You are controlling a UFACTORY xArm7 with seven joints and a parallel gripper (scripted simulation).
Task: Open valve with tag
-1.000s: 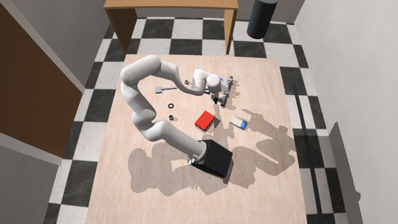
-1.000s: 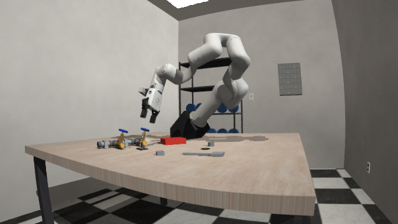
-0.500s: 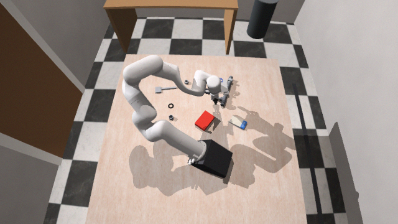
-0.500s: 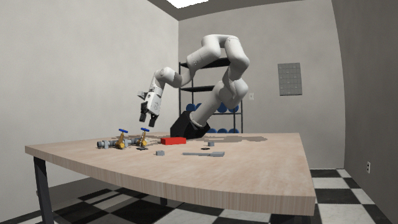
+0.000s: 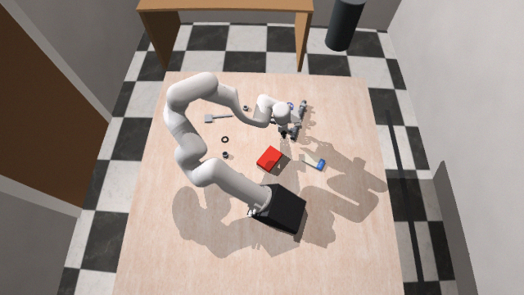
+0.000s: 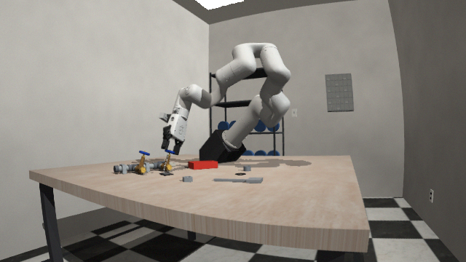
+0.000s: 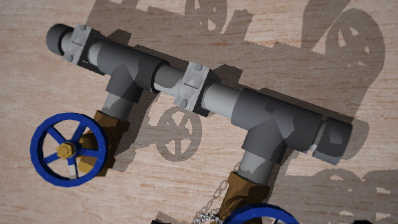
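Observation:
A grey pipe [image 7: 195, 92] lies on the table with two brass valves, each with a blue handwheel. In the wrist view the untagged valve's wheel [image 7: 68, 149] is at the left. The other valve's wheel [image 7: 257, 215] is cut off by the bottom edge, and a chain [image 7: 212, 207] hangs from its body. In the side view the tag [image 6: 166, 174] lies on the table below this valve [image 6: 167, 164]. My gripper [image 6: 172, 148] is open and empty, pointing down just above this tagged valve's wheel [image 6: 170, 151]. From above, the gripper [image 5: 286, 133] covers that valve.
A red block [image 5: 269, 159] and a white-and-blue box [image 5: 313, 161] lie just in front of the pipe. A grey tool [image 5: 217, 117], two nuts [image 5: 245, 108] [image 5: 225, 154] and a black washer [image 5: 224, 139] lie to the left. The arm's black base [image 5: 280, 208] is nearer.

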